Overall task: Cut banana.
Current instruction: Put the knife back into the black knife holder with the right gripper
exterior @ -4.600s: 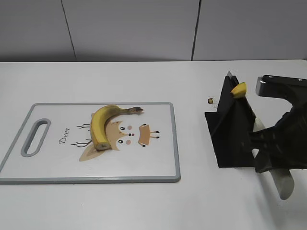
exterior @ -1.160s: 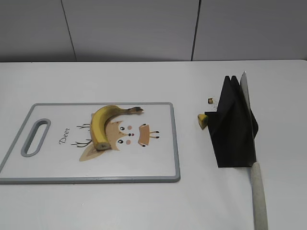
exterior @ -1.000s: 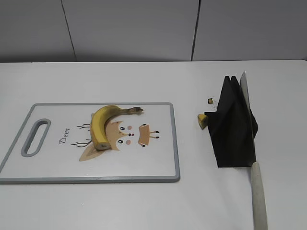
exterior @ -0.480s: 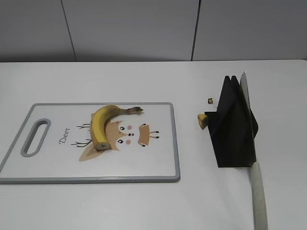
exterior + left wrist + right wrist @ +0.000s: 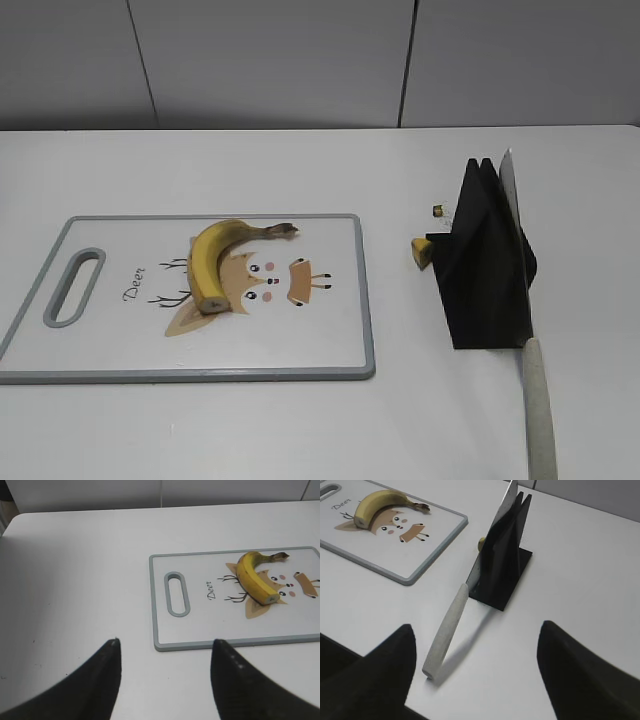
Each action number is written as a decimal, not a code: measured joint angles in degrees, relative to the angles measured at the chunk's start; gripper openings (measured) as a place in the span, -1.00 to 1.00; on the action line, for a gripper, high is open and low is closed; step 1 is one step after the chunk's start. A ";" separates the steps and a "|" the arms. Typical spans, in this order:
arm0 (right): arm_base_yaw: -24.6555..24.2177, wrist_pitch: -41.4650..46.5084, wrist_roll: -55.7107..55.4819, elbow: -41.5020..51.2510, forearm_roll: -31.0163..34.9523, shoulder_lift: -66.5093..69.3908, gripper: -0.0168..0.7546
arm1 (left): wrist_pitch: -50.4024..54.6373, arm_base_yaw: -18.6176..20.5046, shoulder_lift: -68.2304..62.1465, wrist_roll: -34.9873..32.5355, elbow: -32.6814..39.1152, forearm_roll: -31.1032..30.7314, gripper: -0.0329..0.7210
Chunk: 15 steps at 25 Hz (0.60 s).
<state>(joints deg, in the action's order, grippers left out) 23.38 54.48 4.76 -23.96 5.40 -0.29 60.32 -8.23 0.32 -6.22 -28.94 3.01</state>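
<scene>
The speckled-handled knife [image 5: 451,625] is resting in the black stand [image 5: 506,565], put back after the cutting; both grippers, left [image 5: 165,680] and right [image 5: 475,670], are being held wide, empty. The handle has been let go.

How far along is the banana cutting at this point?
Done: the banana on the cutting board has a flat cut end, a small piece lies by the knife holder, and the knife sits in it. In hand: nothing; the left gripper and right gripper are open. Left: apparently nothing, unless more slices are wanted.
</scene>
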 joint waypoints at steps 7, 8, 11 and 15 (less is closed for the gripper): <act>-3.94 0.00 0.00 0.00 0.92 0.00 0.52 | 0.00 0.00 0.00 0.00 0.00 0.00 0.55; -5.33 0.00 0.00 0.00 0.92 0.00 0.52 | 0.00 0.00 0.00 0.00 0.00 0.00 0.55; -10.84 0.00 0.00 0.00 0.92 0.00 0.52 | 0.00 0.00 0.00 0.00 0.00 0.00 0.55; -17.55 -0.05 0.00 0.00 0.92 0.00 0.52 | 0.00 0.00 0.00 0.00 0.00 0.00 0.55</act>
<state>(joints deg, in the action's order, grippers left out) 5.83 54.43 4.76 -23.96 6.32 -0.29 60.32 -8.23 0.32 -6.22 -28.94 3.01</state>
